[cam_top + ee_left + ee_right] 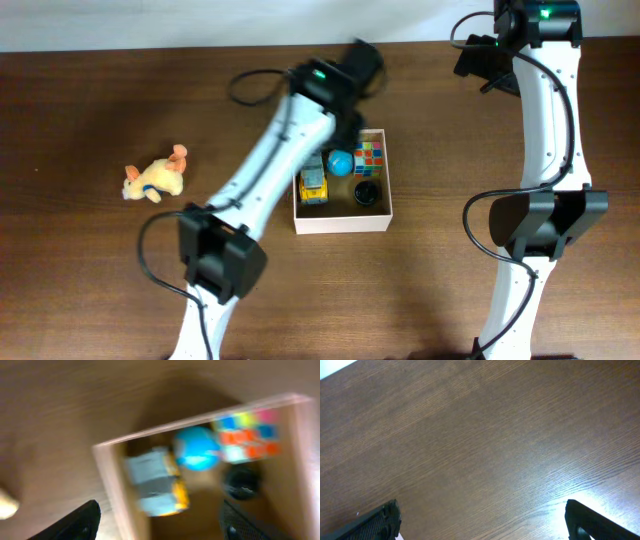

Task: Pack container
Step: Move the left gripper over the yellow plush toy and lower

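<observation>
1. The left gripper (159, 525) hovers over the container (345, 222) with its jaws wide apart and nothing between them. The container lies just ahead of and below the jaws, and its near wall runs down into the gap between the fingers. The left wrist view is blurred, so fine contact cannot be read. Nothing appears to touch the fingers.
2. Four things sit inside the walls.
   - The truck (157, 480) is straight ahead of the gap and nearest the jaws.
   - The ball (196, 448) is just beyond the truck.
   - The cube (247, 435) is farther off, toward the right finger's side.
   - A black round piece (241, 481) is ahead of the right finger.
   They lie side by side in a single layer, probably to keep floor free. Some tan cardboard shows between the truck and the black piece.
3. The plush (155, 178) lies on the table (480, 435), outside the container and well apart from the left jaws. It looks like the one item left to pack. The empty, spread jaws suit going for it, since this arm is the nearer one.
4. The right gripper (485, 525) also has its jaws apart and empty, with only bare wood beneath them. It is well apart from the container. I judge it is held back there so the left arm can work over the container unhindered.
5. The plush is soft and wider than the free floor, so it may end up resting on the other toys or on a wall.
</observation>
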Available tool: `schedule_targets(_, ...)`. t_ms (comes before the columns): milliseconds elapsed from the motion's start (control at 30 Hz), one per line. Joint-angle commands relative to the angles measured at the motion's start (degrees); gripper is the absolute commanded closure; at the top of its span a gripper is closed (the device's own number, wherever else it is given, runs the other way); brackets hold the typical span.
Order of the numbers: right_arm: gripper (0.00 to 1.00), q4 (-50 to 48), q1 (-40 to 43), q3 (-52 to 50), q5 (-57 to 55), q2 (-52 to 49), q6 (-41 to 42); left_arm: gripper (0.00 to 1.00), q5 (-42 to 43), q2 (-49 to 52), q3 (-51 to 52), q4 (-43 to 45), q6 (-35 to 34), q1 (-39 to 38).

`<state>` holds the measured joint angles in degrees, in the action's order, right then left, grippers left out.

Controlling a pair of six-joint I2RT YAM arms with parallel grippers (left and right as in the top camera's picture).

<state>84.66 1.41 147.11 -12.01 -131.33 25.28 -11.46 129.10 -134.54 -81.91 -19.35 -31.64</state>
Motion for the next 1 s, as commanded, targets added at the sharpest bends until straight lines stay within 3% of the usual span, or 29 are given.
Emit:
schedule_targets(0, 0.01, 0.00, 0.22, 0.07, -0.68, 0.68, 0.31, 0.22, -2.99, 0.22, -0.98, -2.49, -6.62, 7.54)
schedule_targets(367, 0.01, 0.00, 0.22, 0.07, -0.68, 0.68, 0.31, 0.15, -6.36, 1.73, 0.20, -6.45, -2.84, 26.88)
schedule_targets(667, 0.01, 0.00, 0.22, 0.07, -0.68, 0.68, 0.31, 0.15, -6.23, 3.23, 8.94, -4.20, -2.89, 34.88)
schedule_targets(967, 0.01, 0.00, 0.22, 0.07, -0.68, 0.68, 0.31, 0.16, -1.38, 3.23, 20.02, 5.29, 0.17, 38.07)
